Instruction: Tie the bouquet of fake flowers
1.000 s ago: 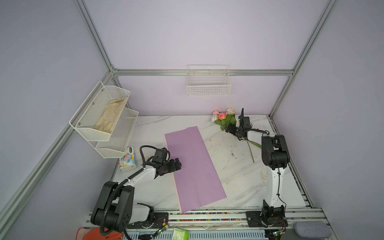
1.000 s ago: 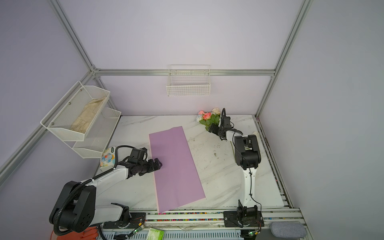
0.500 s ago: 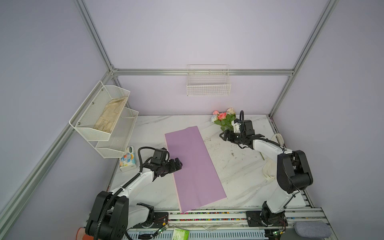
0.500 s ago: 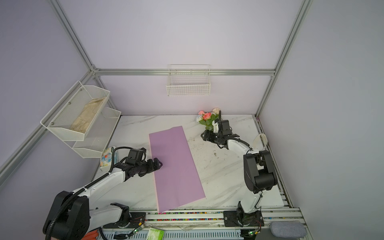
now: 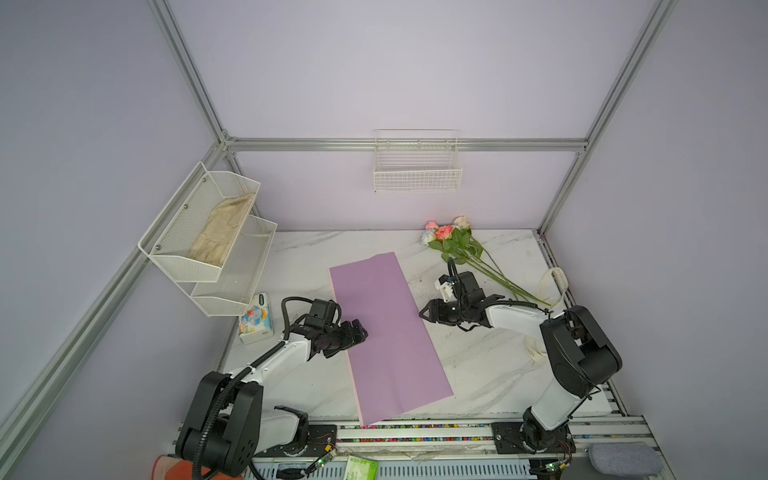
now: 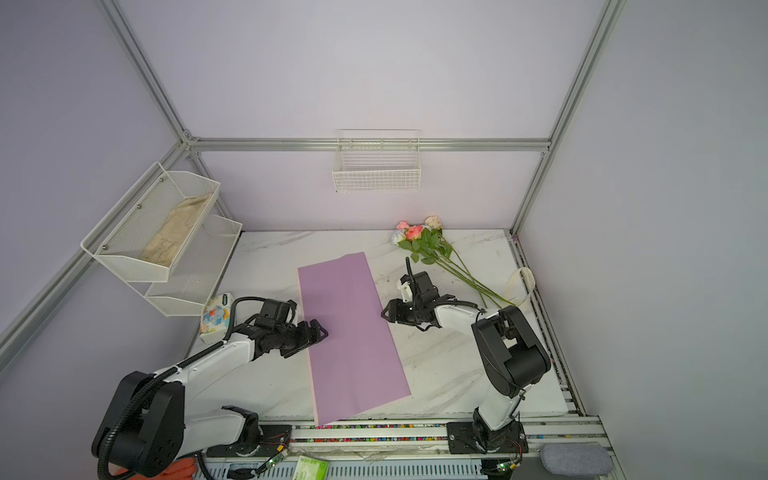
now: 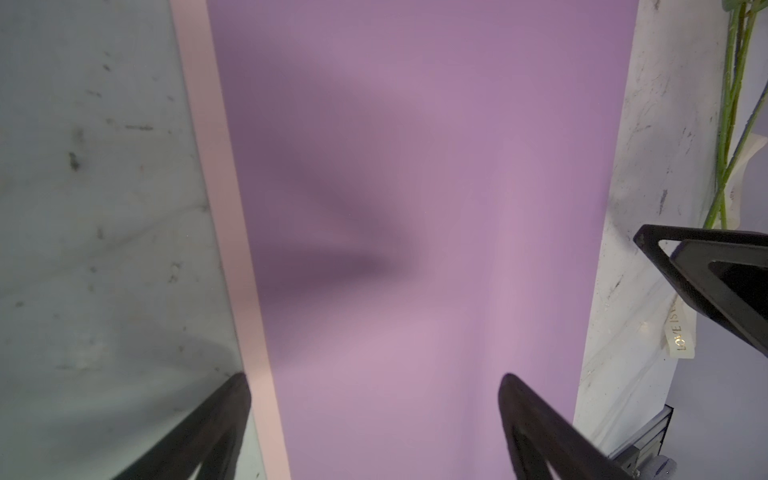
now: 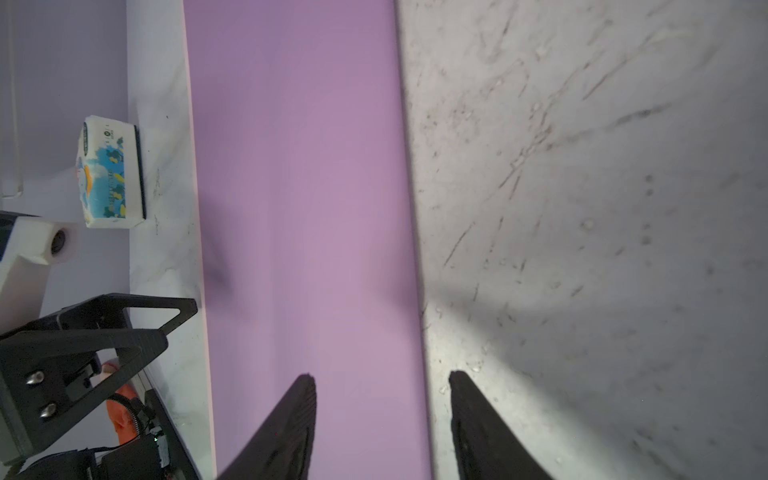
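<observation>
The bouquet of fake flowers (image 5: pixel 453 243) (image 6: pixel 424 245) lies at the back right of the marble table, pink, white and cream heads toward the wall, green stems (image 7: pixel 731 104) trailing to the right. No gripper touches it. A lilac paper sheet (image 5: pixel 386 332) (image 6: pixel 349 332) lies flat in the middle. My left gripper (image 5: pixel 361 332) (image 7: pixel 374 382) is open, its jaws standing either side of the sheet's pink-trimmed left edge. My right gripper (image 5: pixel 424 311) (image 8: pixel 381 376) is open with a narrower gap, its jaws standing either side of the sheet's right edge.
A cream ribbon (image 5: pixel 557 282) (image 7: pixel 679 332) with printed letters loops by the right table edge, near the stem ends. A tissue pack (image 5: pixel 255 320) (image 8: pixel 110 174) stands at the left. Wire shelves (image 5: pixel 208 232) hang on the left wall, and a wire basket (image 5: pixel 417 174) hangs on the back wall.
My right gripper has come away from the flowers, forward and left to the sheet's right edge, and its jaws have narrowed. The left gripper has stayed at the sheet's left edge.
</observation>
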You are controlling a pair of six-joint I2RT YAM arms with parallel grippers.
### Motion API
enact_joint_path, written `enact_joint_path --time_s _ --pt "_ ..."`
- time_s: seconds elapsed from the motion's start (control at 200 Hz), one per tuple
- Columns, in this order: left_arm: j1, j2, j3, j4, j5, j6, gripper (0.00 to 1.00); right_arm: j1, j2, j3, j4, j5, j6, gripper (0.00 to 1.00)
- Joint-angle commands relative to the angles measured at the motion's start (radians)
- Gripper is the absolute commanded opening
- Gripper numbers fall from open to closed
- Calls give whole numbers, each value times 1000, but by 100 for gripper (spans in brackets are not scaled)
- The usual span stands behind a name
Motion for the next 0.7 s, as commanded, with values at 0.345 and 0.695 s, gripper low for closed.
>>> enact_joint_path --time_s 0.345,0.695 --pt "-16 146 29 117 24 -91 89 9 264 184 64 -47 2 40" --pt "-16 22 45 -10 -154 -182 92 0 343 319 21 30 -10 41"
